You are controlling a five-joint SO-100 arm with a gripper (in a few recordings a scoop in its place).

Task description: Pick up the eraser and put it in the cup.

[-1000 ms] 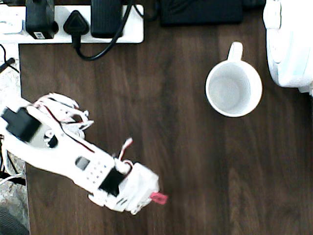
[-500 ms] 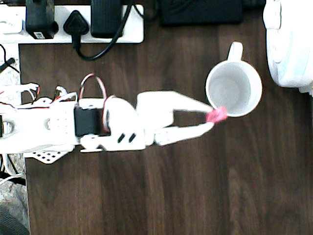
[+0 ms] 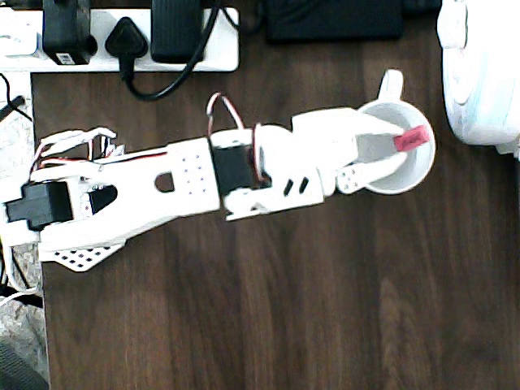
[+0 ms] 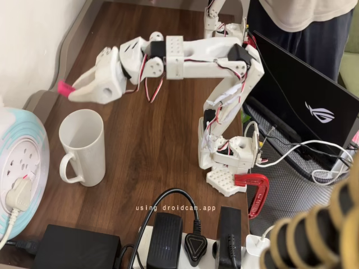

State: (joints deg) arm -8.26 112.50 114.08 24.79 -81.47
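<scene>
The white cup [image 3: 388,145] stands upright on the dark wooden table, handle toward the top of the overhead view; in the fixed view the cup [image 4: 83,147] stands at the left. The small pink-red eraser [image 3: 411,138] is held between the white fingertips of my gripper [image 3: 404,145], directly over the cup's mouth. In the fixed view the eraser [image 4: 65,88] hangs a short way above the rim, with the gripper [image 4: 72,91] shut on it. The arm stretches across the table toward the cup.
A white power strip with black plugs [image 3: 122,36] lies along the table's top edge in the overhead view. A large white appliance [image 3: 483,73] stands right beside the cup. A laptop [image 4: 305,106] and a red clamp [image 4: 253,188] sit by the arm's base.
The arm swung from the table's lower left up and right, carrying the eraser. Half a second ago the eraser was at the cup's lower rim; now it is over the mouth.
</scene>
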